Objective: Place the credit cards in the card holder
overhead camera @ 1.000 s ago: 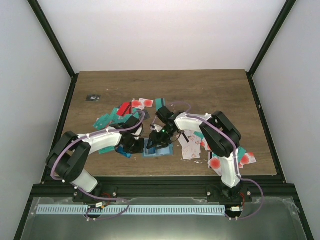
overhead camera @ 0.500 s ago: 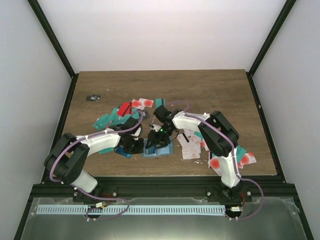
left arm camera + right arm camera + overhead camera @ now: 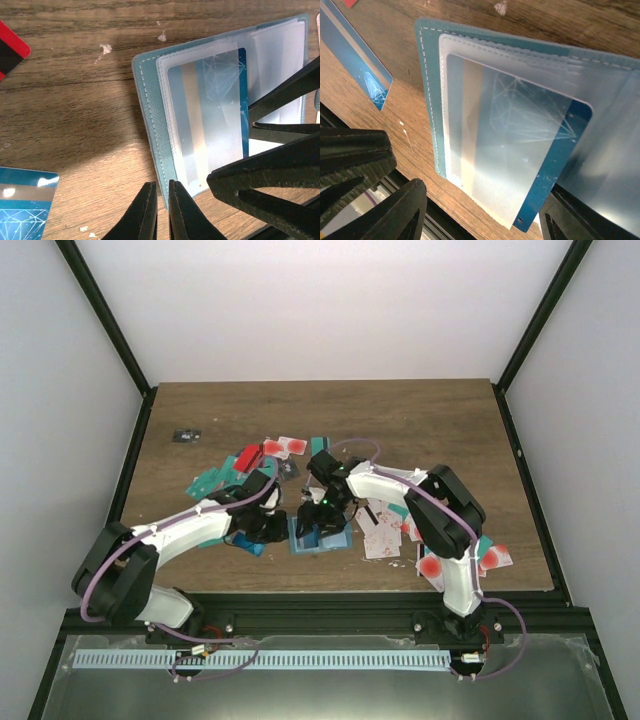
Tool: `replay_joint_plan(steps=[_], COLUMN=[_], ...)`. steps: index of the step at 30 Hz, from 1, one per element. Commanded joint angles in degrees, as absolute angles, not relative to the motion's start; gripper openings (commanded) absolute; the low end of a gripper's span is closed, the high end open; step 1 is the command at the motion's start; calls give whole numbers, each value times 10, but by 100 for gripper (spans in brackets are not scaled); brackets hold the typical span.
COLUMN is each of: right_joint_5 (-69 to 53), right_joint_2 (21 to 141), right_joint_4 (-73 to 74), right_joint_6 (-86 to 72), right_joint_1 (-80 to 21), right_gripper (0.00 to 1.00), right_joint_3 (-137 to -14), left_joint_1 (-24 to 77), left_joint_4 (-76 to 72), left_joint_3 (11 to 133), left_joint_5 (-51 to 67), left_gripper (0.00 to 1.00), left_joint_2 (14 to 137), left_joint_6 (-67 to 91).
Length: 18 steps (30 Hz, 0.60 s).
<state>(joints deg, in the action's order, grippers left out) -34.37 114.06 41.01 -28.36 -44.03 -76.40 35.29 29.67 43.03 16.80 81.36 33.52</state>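
Top view, left arm: the left arm [image 3: 190, 525] lies low and stretched toward the middle of the counter [image 3: 420, 420]. The left tool [image 3: 268, 528] is down just beside the card holder [image 3: 322, 540].
Top view, right arm: the right arm [image 3: 385, 485] is folded with its elbow high, and the right tool [image 3: 322, 523] points down over the holder.
Top view, hard to see: the right tool covers the far part of the holder. Loose cards [image 3: 245, 458] lie scattered behind and to the right.
Left wrist view, left tool: the left tool [image 3: 161, 186] is clenched with nothing between its fingers, at the holder's near edge.
Left wrist view, card holder: the card holder [image 3: 149, 110] lies open on the counter. A blue card [image 3: 242, 100] sits in its clear pocket with one edge sticking out.
Left wrist view, cut off: the right tool's dark fingers [image 3: 265, 175] hide the holder's right part. A red card [image 3: 10, 50] and a second blue card [image 3: 25, 200] run off the frame.
Right wrist view, right tool: the right tool [image 3: 485, 200] is released, its fingers wide apart and gripping nothing.
Right wrist view, hidden: the holder's far half is cut off.
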Motion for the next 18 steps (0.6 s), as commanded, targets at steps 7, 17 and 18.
replay_joint_plan(steps=[7, 17, 18], right_joint_5=[-302, -264, -253], right_joint_2=[1089, 1030, 1017], right_joint_4=[462, 490, 489], right_joint_6=[-264, -244, -244], right_joint_1=[-436, -420, -416], right_gripper=[74, 82, 83], right_joint_3=[-797, -803, -797], left_joint_1=[355, 355, 355], left_joint_4=[307, 348, 353], left_joint_3=[469, 503, 506], left_joint_5=[175, 142, 137], left_gripper=[10, 14, 14], left_joint_2=[830, 821, 819], left_joint_6=[340, 337, 337])
